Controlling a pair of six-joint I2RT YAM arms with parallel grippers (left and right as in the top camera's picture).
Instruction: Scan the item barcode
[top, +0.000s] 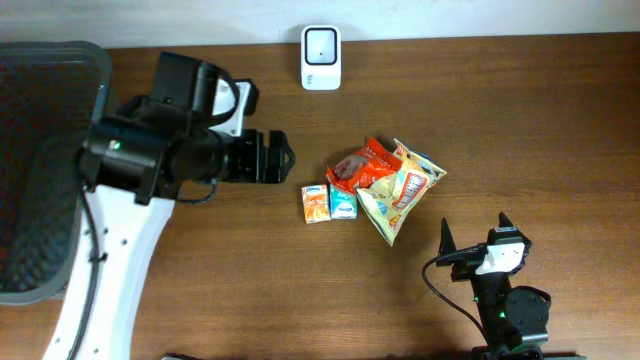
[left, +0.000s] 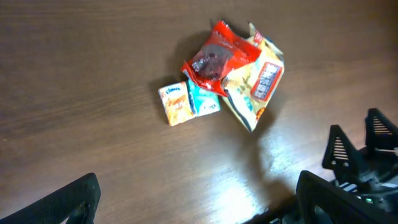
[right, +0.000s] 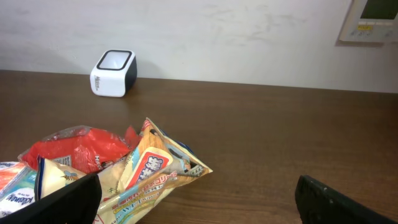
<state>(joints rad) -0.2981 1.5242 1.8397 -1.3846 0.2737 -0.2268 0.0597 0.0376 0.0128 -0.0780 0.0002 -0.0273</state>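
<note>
Centrally, snack bags lie well apart from far-edge scanner.

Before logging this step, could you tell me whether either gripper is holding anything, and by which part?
Nothing is held; the left gripper and right gripper are both open and empty.

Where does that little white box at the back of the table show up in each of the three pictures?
Overhead: white scanner, top centre, at the table edge.
Left wrist: not in it.
Right wrist: upper left, before the wall.
Shared landmark: yellow snack bag, in all three views.
</note>
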